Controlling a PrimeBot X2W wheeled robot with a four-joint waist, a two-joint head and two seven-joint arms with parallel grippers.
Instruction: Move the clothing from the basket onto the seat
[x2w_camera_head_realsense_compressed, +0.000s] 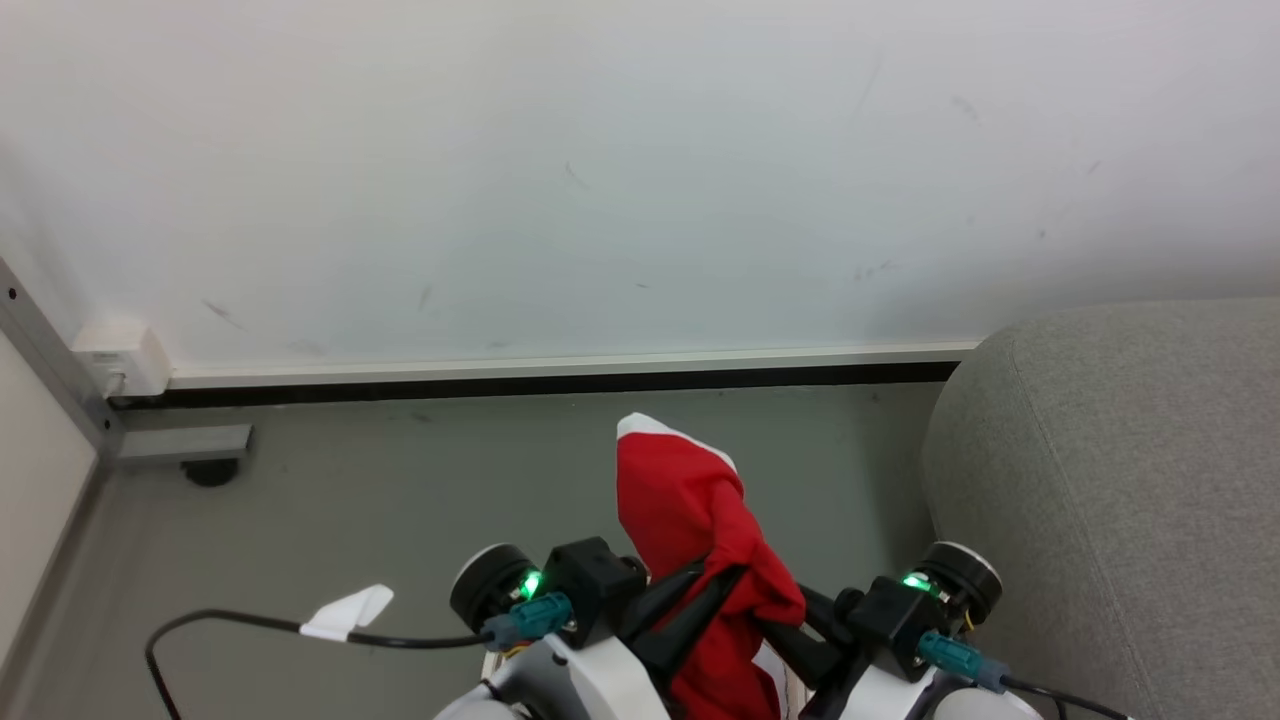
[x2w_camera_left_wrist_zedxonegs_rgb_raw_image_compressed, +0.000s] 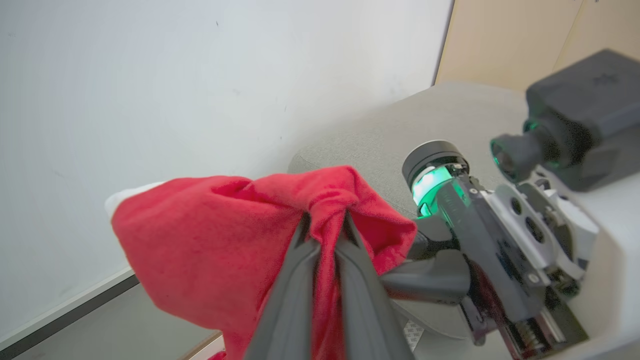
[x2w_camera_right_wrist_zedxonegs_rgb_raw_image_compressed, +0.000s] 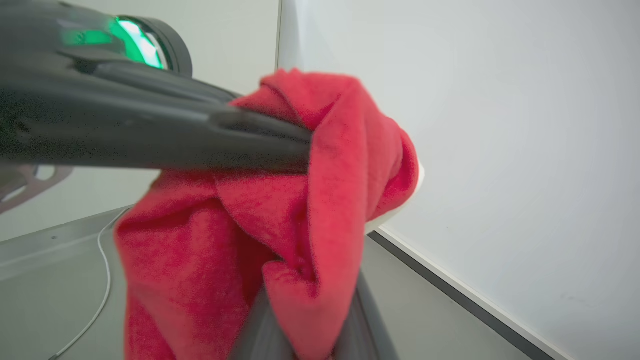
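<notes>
Left claw (x2w_camera_left_wrist_zedxonegs_rgb_raw_image_compressed: 325, 220) pinching red clothing (x2w_camera_left_wrist_zedxonegs_rgb_raw_image_compressed: 200, 250), right claw (x2w_camera_right_wrist_zedxonegs_rgb_raw_image_compressed: 313, 312) gripping it too, grey seat (x2w_camera_head_realsense_compressed: 1120, 480) beside, wall (x2w_camera_head_realsense_compressed: 600, 180) behind.

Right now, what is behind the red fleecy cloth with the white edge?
Grey floor, a black skirting strip and the white wall. The red fleecy cloth hides the floor patch straight behind it.

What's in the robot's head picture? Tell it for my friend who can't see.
A red fabric garment with a white edge sticks up at the bottom middle, pinched by the robot's left hand and right hand. A light grey fabric sofa arm is to the right; a white wall and grey floor lie behind.
</notes>
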